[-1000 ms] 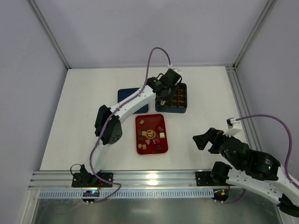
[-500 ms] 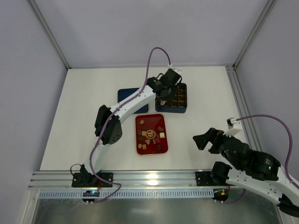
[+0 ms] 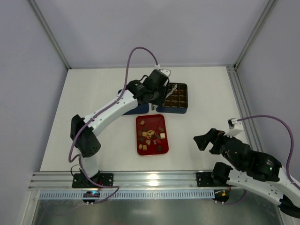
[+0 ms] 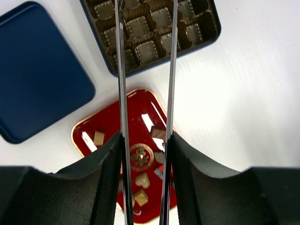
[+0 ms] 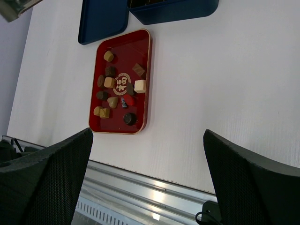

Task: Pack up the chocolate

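Chocolate pieces (image 3: 151,135), about a dozen bite-size squares and rounds in dark brown, tan and cream, lie scattered on the red rectangular tray (image 3: 138,136) in the middle of the white table (image 3: 211,93). None is between any fingers. Just beyond the tray stands the dark blue square box (image 3: 176,110) with its grid of brown cells. The cells that the left wrist view shows look empty; the rest I cannot tell. The flat dark blue lid (image 4: 42,75) lies beside the box, touching or nearly so.

Over the last second the left arm has swung its elbow out to the left and drawn its wrist back from above the box toward the lid. The left gripper (image 3: 169,88) now reaches in from that side, its long thin blades stretching over the near cells. They stand part open with a gap that widens toward the tips and nothing between them along the visible length, though their tips run off the top of the wrist picture. The pieces on the tray have not shifted.

That retreat reads as the end of a visit to the box, so a return to the tray for another piece seems likely. Most of the packing looks undone.

The right gripper (image 3: 204,140) has not moved; it waits well apart from the tray, fingers spread wide and holding nothing.
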Robot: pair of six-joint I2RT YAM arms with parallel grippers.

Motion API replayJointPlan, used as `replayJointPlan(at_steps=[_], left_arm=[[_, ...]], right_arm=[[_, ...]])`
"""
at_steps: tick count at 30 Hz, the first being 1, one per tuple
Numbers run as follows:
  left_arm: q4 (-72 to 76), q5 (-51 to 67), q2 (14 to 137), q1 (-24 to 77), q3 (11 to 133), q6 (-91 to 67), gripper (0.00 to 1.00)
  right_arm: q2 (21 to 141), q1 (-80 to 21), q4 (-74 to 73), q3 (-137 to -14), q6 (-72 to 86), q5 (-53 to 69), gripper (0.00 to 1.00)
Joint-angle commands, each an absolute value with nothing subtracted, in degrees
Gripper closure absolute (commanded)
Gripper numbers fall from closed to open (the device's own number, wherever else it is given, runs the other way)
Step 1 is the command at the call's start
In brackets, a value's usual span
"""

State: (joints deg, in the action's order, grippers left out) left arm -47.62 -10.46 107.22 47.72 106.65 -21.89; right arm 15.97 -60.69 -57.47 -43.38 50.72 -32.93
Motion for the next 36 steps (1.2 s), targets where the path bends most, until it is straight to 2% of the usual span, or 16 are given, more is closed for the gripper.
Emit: replayJointPlan(at_steps=[1, 18, 26, 36], left_arm=[[-47.4, -8.9, 98.0, 48.3, 101.1, -23.6, 0.57], [-60.4, -5.4, 66.3, 50.4, 70.4, -24.6, 0.57], [-62.9, -2.8, 60.6, 52.3, 62.1, -26.0, 0.57], [-64.3, -0.2, 58.1, 54.6, 59.4, -27.2, 0.57]], right_arm=[[15.6, -61.0, -54.9, -43.1, 49.7, -33.9, 0.00], [18.5, -61.0, -46.3, -37.2, 49.0, -31.8, 0.00], [20.1, -61.0, -44.5, -35.8, 49.4, -31.2, 0.00], [20.4, -61.0, -44.2, -35.6, 49.6, -31.3, 0.00]])
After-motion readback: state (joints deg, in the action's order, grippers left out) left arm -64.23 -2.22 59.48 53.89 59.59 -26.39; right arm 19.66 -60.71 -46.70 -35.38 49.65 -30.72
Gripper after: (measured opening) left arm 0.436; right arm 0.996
